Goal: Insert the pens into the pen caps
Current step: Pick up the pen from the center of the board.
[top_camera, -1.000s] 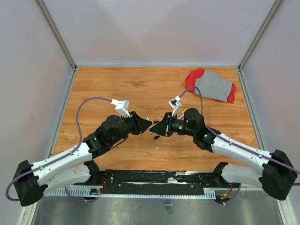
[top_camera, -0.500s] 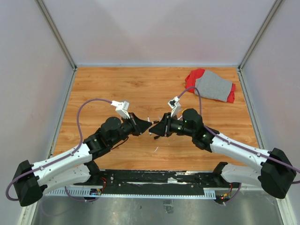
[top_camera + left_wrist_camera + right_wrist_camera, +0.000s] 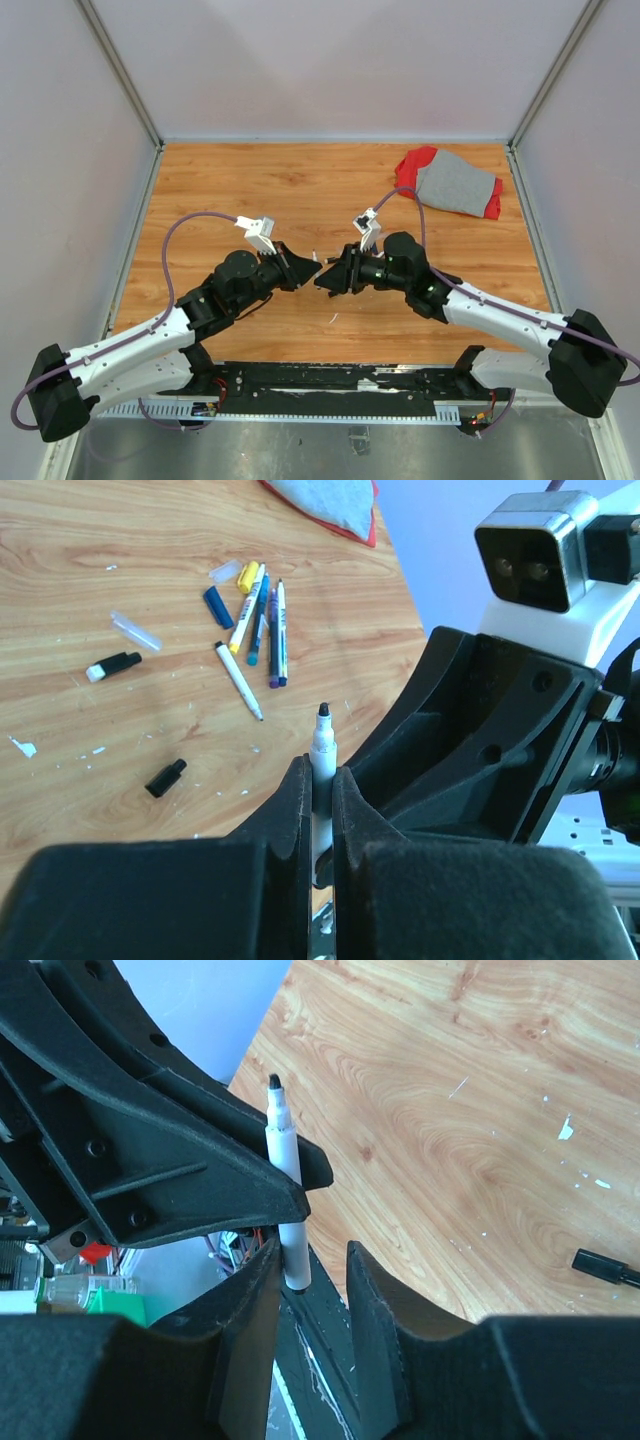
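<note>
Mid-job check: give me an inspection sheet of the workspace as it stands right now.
Surface: wooden tabletop, white specks.
Job's things: white-barrelled, black-tipped pen in the left gripper; loose pens, blue cap, black cap lying on the wood.
Clutter: red and grey cloth, far right corner.
Grippers: left gripper shut on the pen; right gripper open, pen end against one finger.
Cables: purple cable looped over each arm.
Surroundings: pale walls; green and red objects and a clear container beyond the table edge.

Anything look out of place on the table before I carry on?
Small white flecks litter the table near the loose pens and pen caps; they look like debris. Nothing else stands out.
</note>
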